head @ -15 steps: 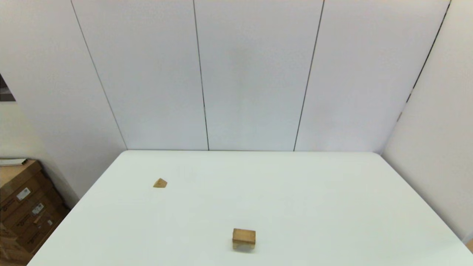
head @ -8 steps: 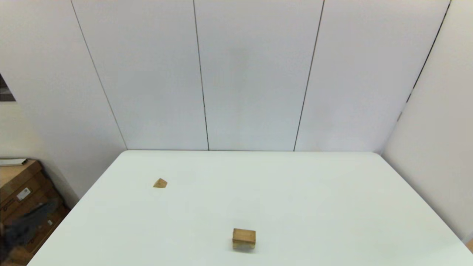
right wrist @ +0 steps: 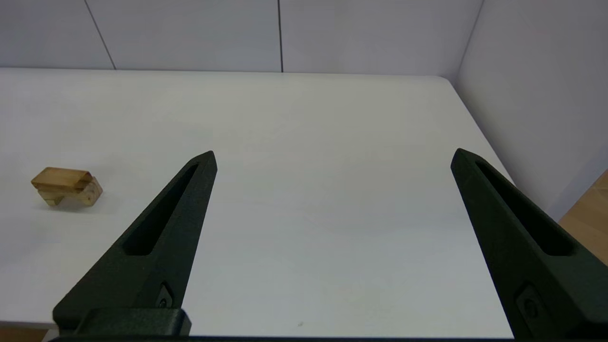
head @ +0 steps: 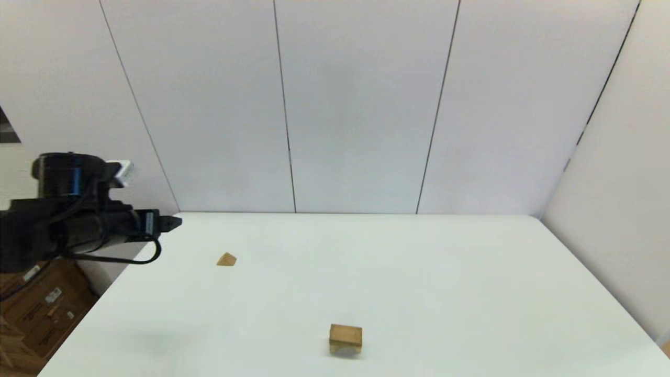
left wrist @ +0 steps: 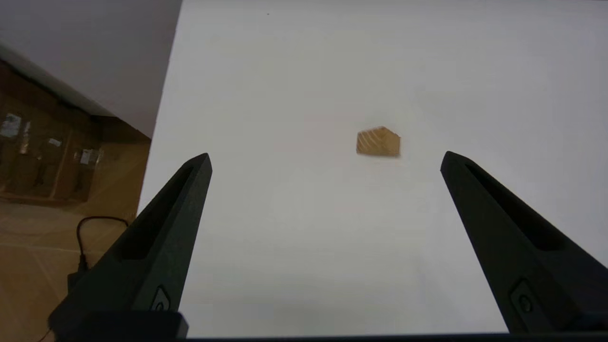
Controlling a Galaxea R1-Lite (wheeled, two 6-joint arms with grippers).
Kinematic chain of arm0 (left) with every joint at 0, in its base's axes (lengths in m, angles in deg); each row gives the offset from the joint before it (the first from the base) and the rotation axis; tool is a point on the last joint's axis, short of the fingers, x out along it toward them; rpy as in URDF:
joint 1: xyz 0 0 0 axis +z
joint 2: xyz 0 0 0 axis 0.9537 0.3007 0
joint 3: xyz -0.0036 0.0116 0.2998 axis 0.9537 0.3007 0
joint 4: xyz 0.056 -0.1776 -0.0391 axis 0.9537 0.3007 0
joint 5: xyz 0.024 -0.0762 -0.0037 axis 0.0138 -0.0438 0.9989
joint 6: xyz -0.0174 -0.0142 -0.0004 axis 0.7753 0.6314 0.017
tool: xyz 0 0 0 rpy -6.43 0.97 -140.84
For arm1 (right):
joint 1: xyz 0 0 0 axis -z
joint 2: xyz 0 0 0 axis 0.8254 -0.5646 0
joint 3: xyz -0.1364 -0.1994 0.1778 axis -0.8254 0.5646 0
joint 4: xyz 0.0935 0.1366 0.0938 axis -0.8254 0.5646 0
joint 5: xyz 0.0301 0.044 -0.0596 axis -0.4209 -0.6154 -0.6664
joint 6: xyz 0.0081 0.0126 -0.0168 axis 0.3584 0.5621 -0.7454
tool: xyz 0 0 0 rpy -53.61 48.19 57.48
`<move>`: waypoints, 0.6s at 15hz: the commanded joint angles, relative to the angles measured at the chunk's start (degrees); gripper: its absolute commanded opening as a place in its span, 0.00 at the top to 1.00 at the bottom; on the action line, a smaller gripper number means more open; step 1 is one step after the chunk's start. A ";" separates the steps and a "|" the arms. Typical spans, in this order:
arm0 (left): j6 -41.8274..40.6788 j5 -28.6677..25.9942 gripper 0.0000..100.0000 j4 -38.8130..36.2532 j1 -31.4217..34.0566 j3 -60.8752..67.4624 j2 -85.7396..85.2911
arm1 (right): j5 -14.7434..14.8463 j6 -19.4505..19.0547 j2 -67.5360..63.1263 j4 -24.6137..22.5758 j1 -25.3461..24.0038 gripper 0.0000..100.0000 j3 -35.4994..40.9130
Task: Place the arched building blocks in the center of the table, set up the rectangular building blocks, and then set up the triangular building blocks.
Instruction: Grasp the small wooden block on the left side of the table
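Note:
On the white table [head: 419, 272], near its front middle, a darker tan rectangular slab [right wrist: 61, 177] lies flat on the paler, chunky arched block [right wrist: 89, 194]. In the head view they read as one stack [head: 345, 337]. The small triangular wedge [head: 226, 259] lies alone at the far left. My left gripper [head: 170, 222] hovers above the table's far-left edge, left of the wedge. In the left wrist view it [left wrist: 325, 154] is open, and the wedge [left wrist: 378, 142] lies beyond and between the fingers. My right gripper [right wrist: 332, 154] is open and holds nothing, off to the right of the stack.
Brown cardboard boxes [head: 36, 309] stand on the floor past the table's left edge, also showing in the left wrist view [left wrist: 42, 152] with a black cable [left wrist: 90, 228] nearby. White wall panels close the back and right sides.
My left arm has swung up from the lower left into the head view and now reaches over the table's left edge. The blocks have not moved.

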 commanded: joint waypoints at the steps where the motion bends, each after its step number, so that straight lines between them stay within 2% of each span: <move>1: -5.32 -4.05 0.00 -0.17 2.27 -14.24 24.22 | 0.00 -0.02 -0.07 0.01 -0.01 0.00 -0.02; 3: -6.91 -5.90 0.00 2.82 2.19 -17.23 27.20 | 0.00 -0.02 -0.07 0.01 -0.01 0.00 -0.02; 6: -14.55 -10.11 0.00 7.74 2.27 -18.72 27.64 | 0.00 -0.02 -0.07 0.01 -0.01 0.00 -0.02; 9: -22.29 -15.39 0.00 16.09 2.10 -19.25 23.78 | 0.00 -0.02 -0.07 0.01 -0.01 0.00 -0.02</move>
